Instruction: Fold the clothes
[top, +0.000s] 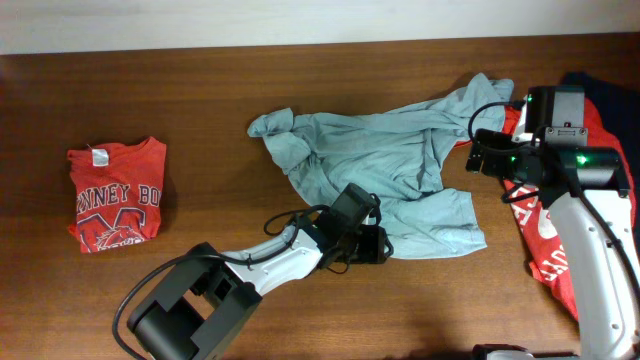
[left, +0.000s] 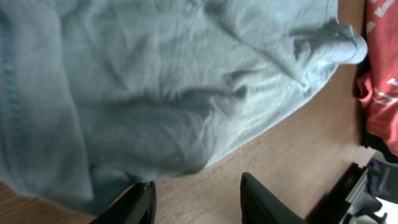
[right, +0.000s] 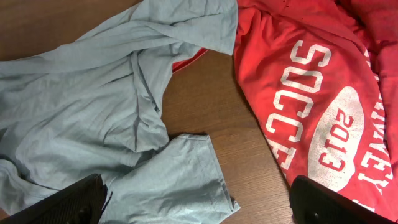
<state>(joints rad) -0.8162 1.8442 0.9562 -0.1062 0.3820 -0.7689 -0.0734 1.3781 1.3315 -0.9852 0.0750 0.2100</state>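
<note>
A crumpled light blue-grey shirt (top: 385, 165) lies spread in the middle of the table; it also shows in the left wrist view (left: 155, 87) and the right wrist view (right: 93, 106). My left gripper (top: 378, 245) is open and empty at the shirt's near edge, its fingers (left: 198, 202) over bare wood just beside the cloth. My right gripper (top: 488, 155) is open and empty above the shirt's right sleeve (right: 180, 180). A red shirt with white lettering (top: 560, 235) lies unfolded at the right, under my right arm; it also shows in the right wrist view (right: 311, 93). A folded red shirt (top: 115, 195) sits at the left.
A dark garment (top: 610, 95) lies at the far right behind the red shirt. The table's back edge meets a pale wall (top: 300, 20).
</note>
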